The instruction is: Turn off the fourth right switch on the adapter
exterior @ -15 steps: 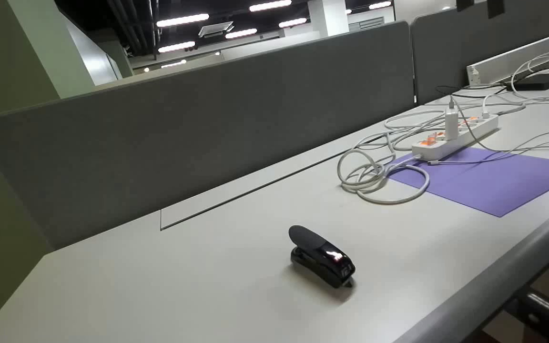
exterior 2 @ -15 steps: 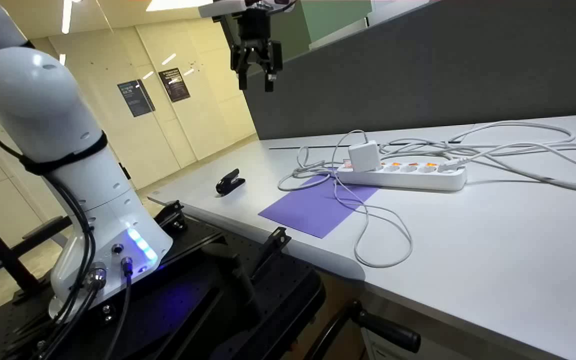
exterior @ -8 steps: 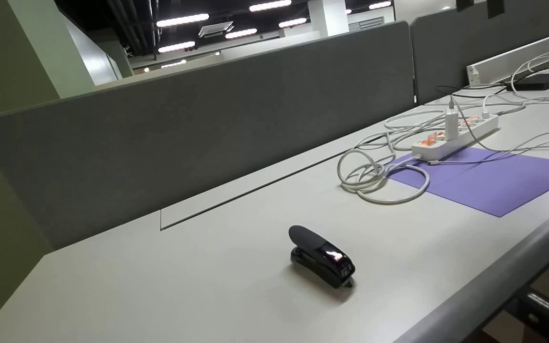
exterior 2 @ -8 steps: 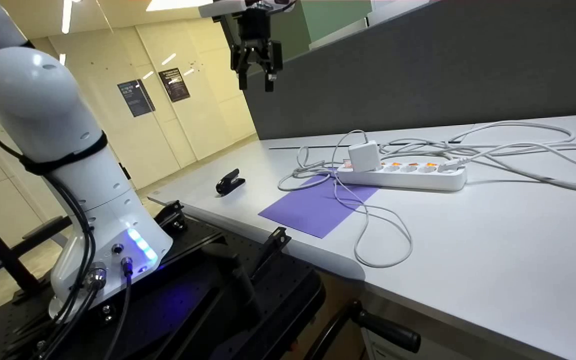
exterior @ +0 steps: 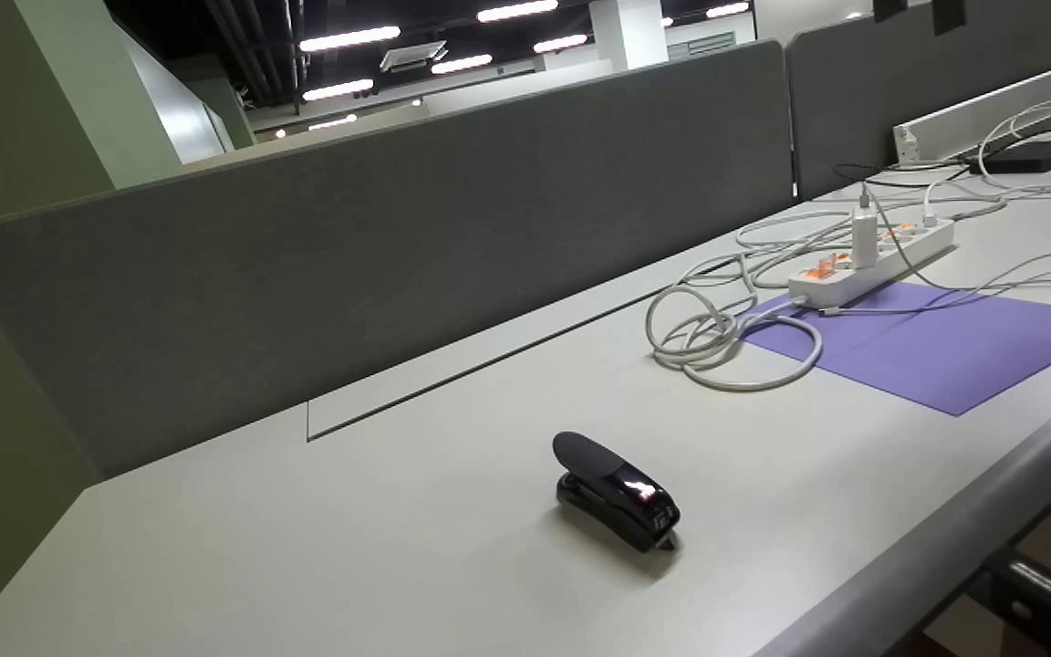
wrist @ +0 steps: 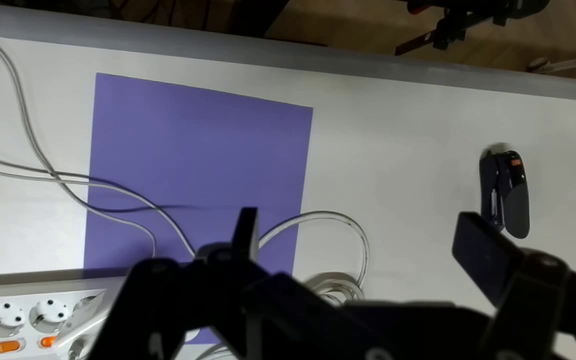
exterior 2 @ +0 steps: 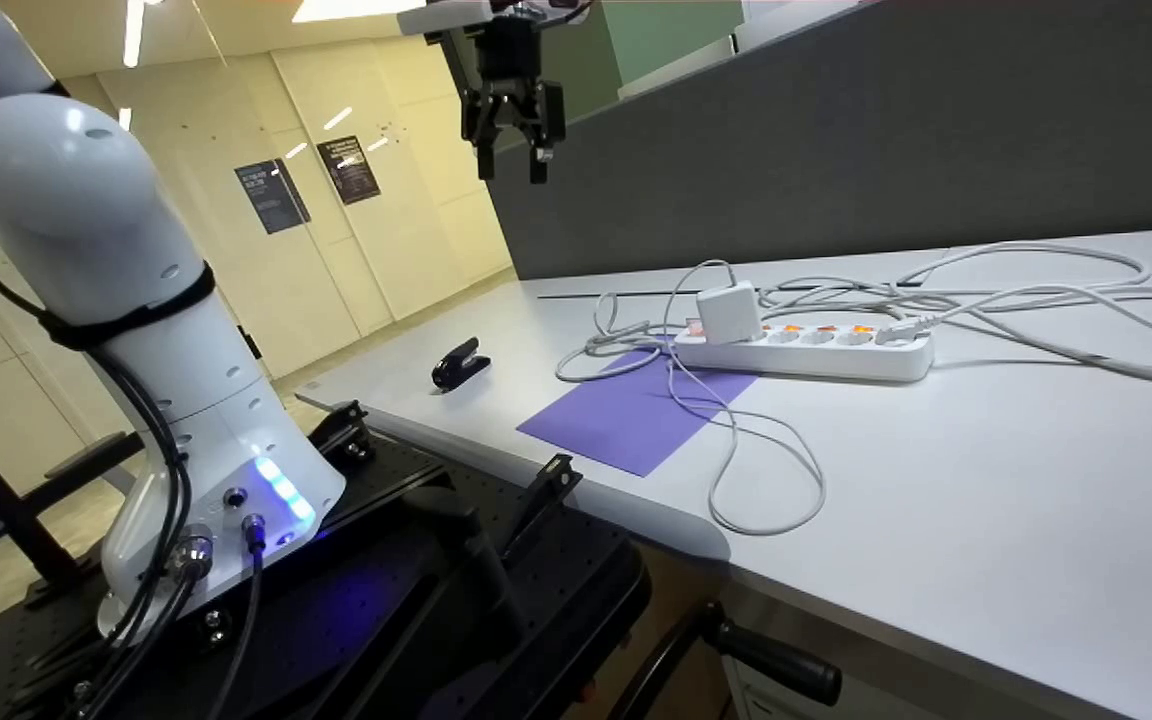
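Observation:
The adapter is a long white power strip with orange switches. It lies on the desk in both exterior views point(exterior: 840, 290) point(exterior 2: 836, 362). In the wrist view the adapter point(wrist: 28, 300) is at the lower left, partly cut off by the frame and partly hidden behind a finger. Two orange switches point(wrist: 8, 346) show clearly there. A white charger point(exterior 2: 729, 312) is plugged in and hides part of the switch row. The adapter's white cord point(exterior: 699, 338) lies coiled beside it. My gripper point(exterior 2: 512, 168) is open and empty, high above the desk; its spread fingers point(wrist: 358, 220) show in the wrist view.
A purple sheet point(exterior 2: 626, 420) lies at the adapter's side, with a thin charger cable across it. A black stapler point(exterior: 617, 493) lies apart on the desk. A grey partition point(exterior 2: 896, 140) stands along the back. More cables point(exterior 2: 1036, 290) run behind the adapter.

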You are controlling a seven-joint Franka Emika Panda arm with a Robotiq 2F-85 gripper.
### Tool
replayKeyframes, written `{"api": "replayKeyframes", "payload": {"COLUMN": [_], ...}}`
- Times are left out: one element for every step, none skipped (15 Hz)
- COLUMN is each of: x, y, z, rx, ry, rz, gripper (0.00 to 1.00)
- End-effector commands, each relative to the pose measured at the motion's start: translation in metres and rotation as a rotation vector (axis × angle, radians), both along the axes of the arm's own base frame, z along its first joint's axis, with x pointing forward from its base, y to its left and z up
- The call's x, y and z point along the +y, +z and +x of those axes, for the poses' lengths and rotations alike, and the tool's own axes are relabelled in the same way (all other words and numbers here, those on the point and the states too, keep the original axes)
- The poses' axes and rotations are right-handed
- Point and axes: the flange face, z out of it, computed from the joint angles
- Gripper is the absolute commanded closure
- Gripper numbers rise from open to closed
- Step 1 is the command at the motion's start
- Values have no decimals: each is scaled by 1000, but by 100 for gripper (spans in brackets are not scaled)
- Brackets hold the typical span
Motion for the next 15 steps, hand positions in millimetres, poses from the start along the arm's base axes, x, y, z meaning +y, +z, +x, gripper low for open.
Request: {"api": "replayKeyframes", "payload": {"x": [0,3,7,10,12,14,16,17,17,16,12,3,-6,-20,-33], "y": [0,4,5,6,7,7,7,6,6,6,8,11,13,13,13], "z": [0,-1,0,2,6,13,19,27,35,43,50,57,63,66,67], "rx": [1,-27,-44,-65,-88,-113,-146,-192,-240,-293,-343,-395,-432,-451,-467], "ry": [0,-4,8,11,11,13,12,20,26,32,31,16,-6,-39,-71], "rz": [0,-5,-12,-25,-40,-60,-85,-124,-163,-208,-243,-277,-306,-320,-335], "gripper": [0,0,0,0,0,0,0,0,0,0,0,0,0,0,0]}}
